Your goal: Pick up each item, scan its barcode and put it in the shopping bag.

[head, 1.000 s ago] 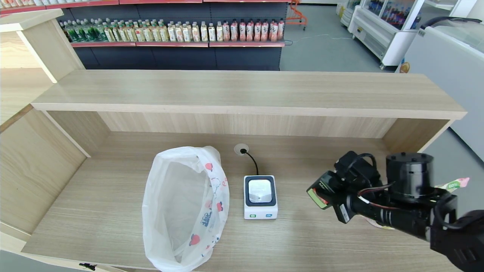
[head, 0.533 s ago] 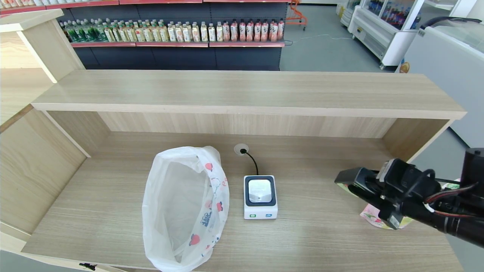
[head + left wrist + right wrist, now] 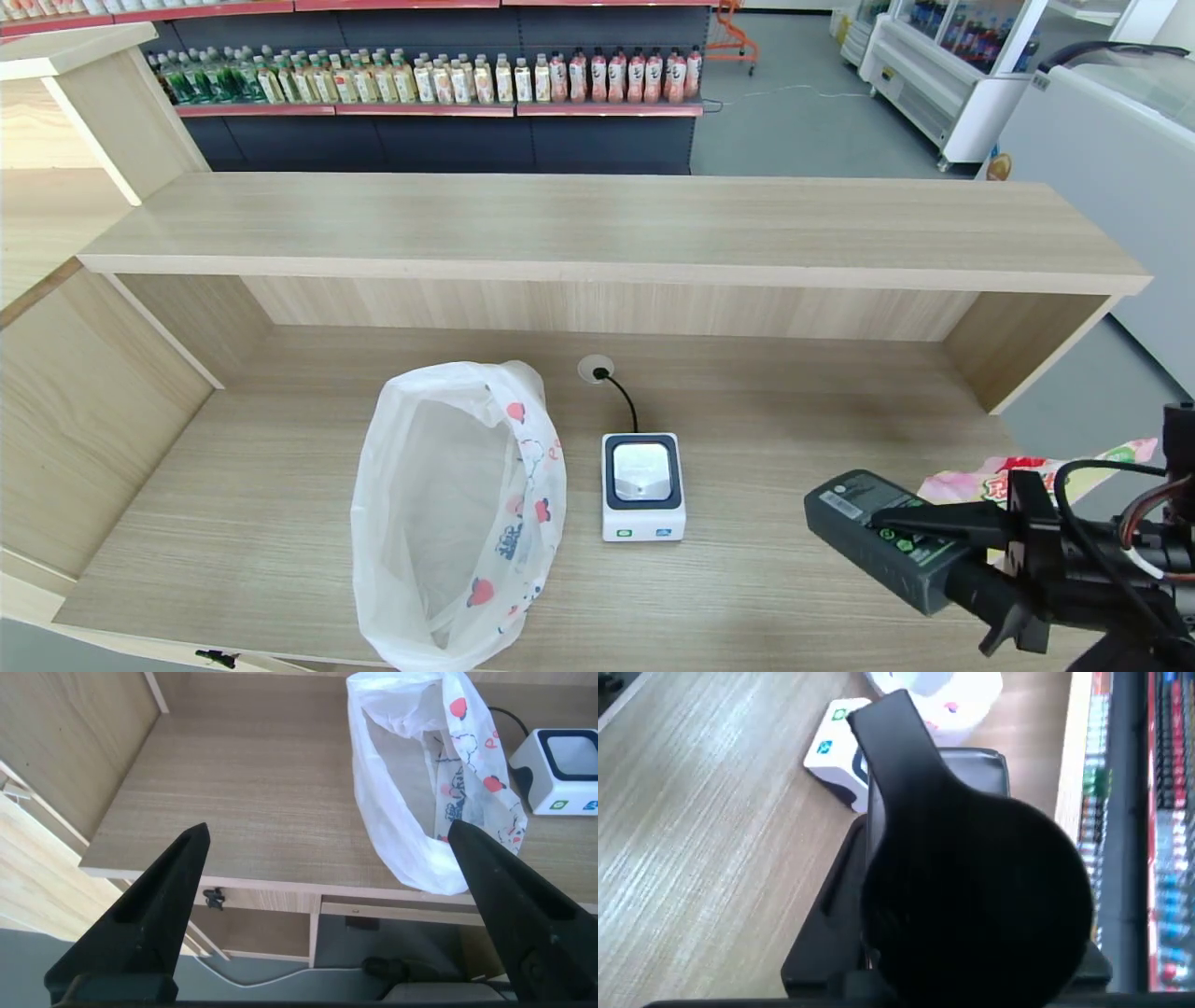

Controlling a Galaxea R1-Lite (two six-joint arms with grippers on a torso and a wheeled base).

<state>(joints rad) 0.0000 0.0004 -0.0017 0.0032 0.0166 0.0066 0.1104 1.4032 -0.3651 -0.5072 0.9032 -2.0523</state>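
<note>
Near right over the counter (image 3: pixel 747 588), R gripper (image 3: pixel 920 541) has swung up and rolled in the last sec. It's clamped on a dark box (image 3: pixel 854 509), label now up. Scanner (image 3: pixel 642 485) to its left also faces up, so I reckon a flip's needed. Shopping bag (image 3: pixel 457 513) further left, path open. Pink snack packet (image 3: pixel 971 485) waits far side of the arm. L gripper (image 3: pixel 327 831) spread wide, empty.

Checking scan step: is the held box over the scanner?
No, the dark box is well right of the scanner.
</note>
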